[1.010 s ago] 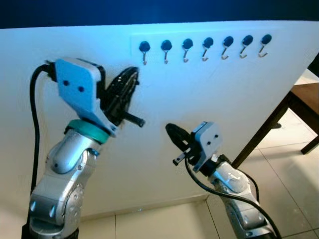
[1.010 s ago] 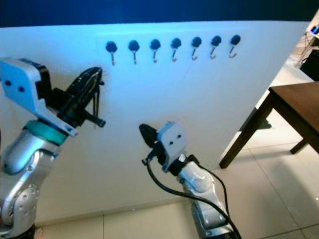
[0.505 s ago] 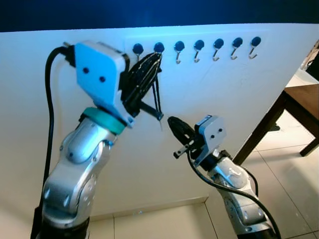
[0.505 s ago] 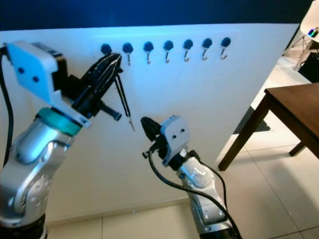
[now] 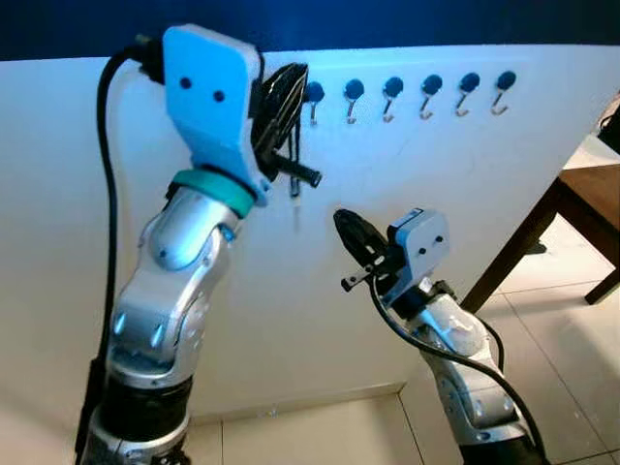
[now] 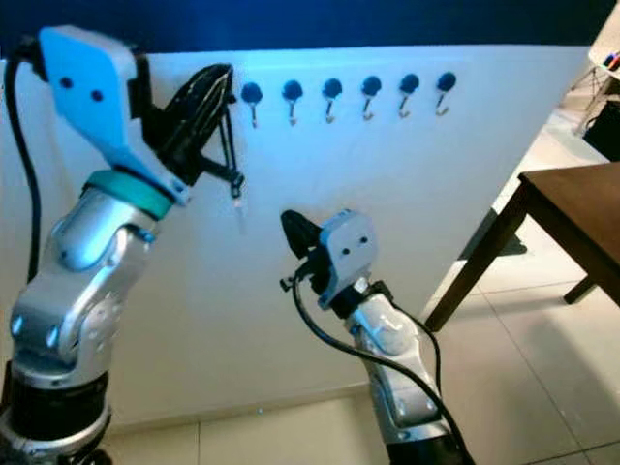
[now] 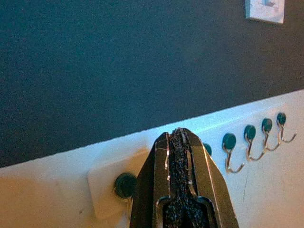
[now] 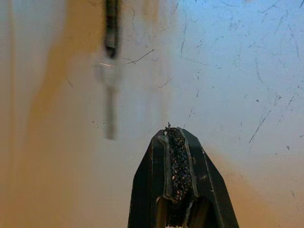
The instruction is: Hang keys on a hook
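A row of small metal hooks (image 5: 392, 89) on dark round bases runs along the top of the white wall panel (image 5: 436, 194). My left gripper (image 5: 296, 72) is raised to the left end of that row and is shut on a thin black strap. The strap hangs down with a small key (image 6: 236, 201) at its end, close to the wall. In the left wrist view the shut fingertips (image 7: 178, 137) sit just above a hook (image 7: 124, 185), with more hooks (image 7: 231, 147) off to one side. My right gripper (image 5: 345, 225) is shut and empty, lower down, pointing at the wall; the blurred key (image 8: 110, 95) hangs beyond its tip.
A dark brown wooden table (image 6: 572, 208) stands at the right against the end of the wall panel. Pale floor tiles (image 5: 339, 431) lie below. The wall above the white panel is dark blue (image 5: 387, 19).
My left arm has risen and swung right, carrying the strap and key up to the left end of the hook row. The key now hangs straighter. The right arm has barely moved.
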{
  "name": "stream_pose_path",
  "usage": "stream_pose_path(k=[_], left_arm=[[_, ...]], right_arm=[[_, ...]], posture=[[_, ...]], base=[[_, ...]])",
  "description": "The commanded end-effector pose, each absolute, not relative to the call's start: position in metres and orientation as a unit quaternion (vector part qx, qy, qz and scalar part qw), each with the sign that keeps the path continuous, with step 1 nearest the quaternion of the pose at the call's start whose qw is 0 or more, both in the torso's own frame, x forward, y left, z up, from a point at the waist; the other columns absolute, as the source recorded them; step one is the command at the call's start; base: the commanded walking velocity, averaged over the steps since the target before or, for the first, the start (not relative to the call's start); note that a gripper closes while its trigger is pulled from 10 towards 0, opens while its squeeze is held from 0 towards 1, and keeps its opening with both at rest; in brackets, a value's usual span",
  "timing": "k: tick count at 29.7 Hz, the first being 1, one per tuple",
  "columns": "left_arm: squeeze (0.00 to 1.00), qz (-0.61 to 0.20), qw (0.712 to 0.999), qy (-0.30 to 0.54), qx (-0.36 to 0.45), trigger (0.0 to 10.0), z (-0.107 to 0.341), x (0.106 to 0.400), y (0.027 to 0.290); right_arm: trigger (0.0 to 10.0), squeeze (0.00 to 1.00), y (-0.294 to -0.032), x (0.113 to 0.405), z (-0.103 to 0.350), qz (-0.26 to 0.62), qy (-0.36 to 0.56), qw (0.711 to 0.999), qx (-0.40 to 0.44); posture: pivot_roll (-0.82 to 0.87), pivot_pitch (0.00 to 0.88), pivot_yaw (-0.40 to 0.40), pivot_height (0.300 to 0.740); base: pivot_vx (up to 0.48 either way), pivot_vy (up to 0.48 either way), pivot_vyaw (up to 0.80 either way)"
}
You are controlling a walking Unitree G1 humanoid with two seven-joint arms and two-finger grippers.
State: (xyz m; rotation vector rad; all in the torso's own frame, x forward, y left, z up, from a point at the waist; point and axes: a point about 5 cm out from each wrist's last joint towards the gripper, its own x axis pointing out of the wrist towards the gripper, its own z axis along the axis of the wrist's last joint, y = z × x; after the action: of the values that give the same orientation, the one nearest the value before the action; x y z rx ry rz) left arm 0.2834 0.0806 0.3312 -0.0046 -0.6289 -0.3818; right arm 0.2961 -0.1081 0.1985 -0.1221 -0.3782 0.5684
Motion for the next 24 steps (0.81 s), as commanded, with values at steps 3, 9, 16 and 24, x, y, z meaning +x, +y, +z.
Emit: stream_pose_path(k=[3, 9, 16, 24], left_arm=[[0.00, -0.163, 0.938, -0.305, 0.006, 10.0, 0.332, 0.292, 0.079], [0.00, -0.149, 0.942, -0.301, 0.012, 10.0, 0.333, 0.300, 0.081], [0.00, -0.142, 0.943, -0.300, 0.016, 10.0, 0.333, 0.304, 0.084], [0.00, -0.141, 0.944, -0.299, 0.015, 10.0, 0.330, 0.307, 0.083]], right_arm=[[10.0, 0.00, -0.106, 0.296, 0.199, 0.278, -0.184, 0.941, -0.060], [10.0, 0.00, -0.105, 0.295, 0.204, 0.278, -0.188, 0.940, -0.058], [10.0, 0.00, -0.105, 0.293, 0.204, 0.282, -0.186, 0.939, -0.059], [10.0, 0.00, -0.105, 0.292, 0.203, 0.276, -0.188, 0.941, -0.056]], posture=[[-0.12, 0.026, 0.053, 0.740], [-0.12, 0.076, 0.054, 0.740], [-0.13, 0.068, 0.058, 0.740], [-0.13, 0.038, 0.062, 0.740]], base=[[0.000, 0.000, 0.00], [0.000, 0.000, 0.00], [0.000, 0.000, 0.00], [0.000, 0.000, 0.00]])
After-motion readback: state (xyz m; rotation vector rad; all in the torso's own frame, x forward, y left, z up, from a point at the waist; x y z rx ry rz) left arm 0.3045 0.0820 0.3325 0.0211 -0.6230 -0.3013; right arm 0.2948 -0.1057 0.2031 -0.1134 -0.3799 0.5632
